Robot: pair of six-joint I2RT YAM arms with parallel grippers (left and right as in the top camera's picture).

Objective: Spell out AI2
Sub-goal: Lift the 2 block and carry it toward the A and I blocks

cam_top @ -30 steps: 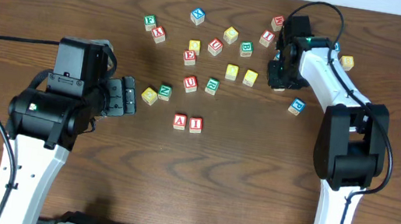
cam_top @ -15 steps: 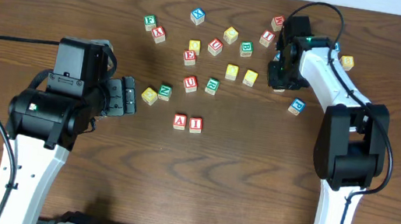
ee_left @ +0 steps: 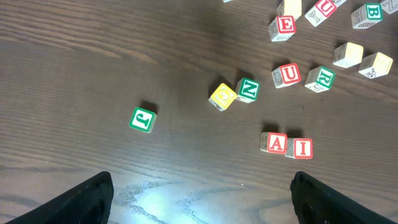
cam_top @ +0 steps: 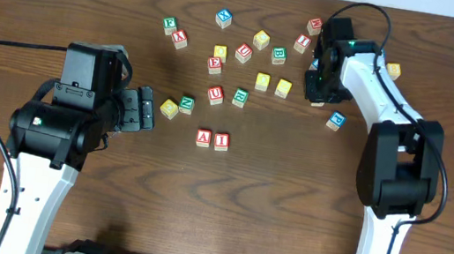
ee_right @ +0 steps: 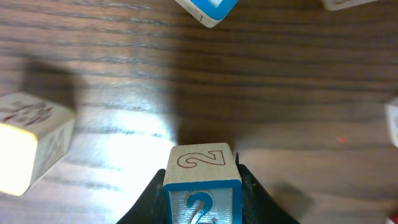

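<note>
A red "A" block [cam_top: 203, 137] and a red "I" block [cam_top: 221, 140] sit side by side, with a small gap between them, on the wooden table; they also show in the left wrist view as A [ee_left: 276, 143] and I [ee_left: 303, 148]. My right gripper [cam_top: 317, 91] is at the back right, shut on a blue "2" block [ee_right: 201, 160] held between its fingers [ee_right: 202, 196]. In the overhead view the arm hides this block. My left gripper [cam_top: 148, 109] is open and empty, left of the A and I pair, its fingers wide apart [ee_left: 200, 186].
Several loose letter blocks lie behind the pair: yellow [ee_left: 222, 96], N [ee_left: 247, 89], U [ee_left: 288, 74], R [ee_left: 323, 78], and a green J [ee_left: 143, 119] to the left. Near the right gripper are a blue block [cam_top: 336, 120], a yellow one [cam_top: 392, 71] and a pale one [ee_right: 31, 140].
The right arm has shifted only very slightly. The blocks on the table and the left arm have not moved.
</note>
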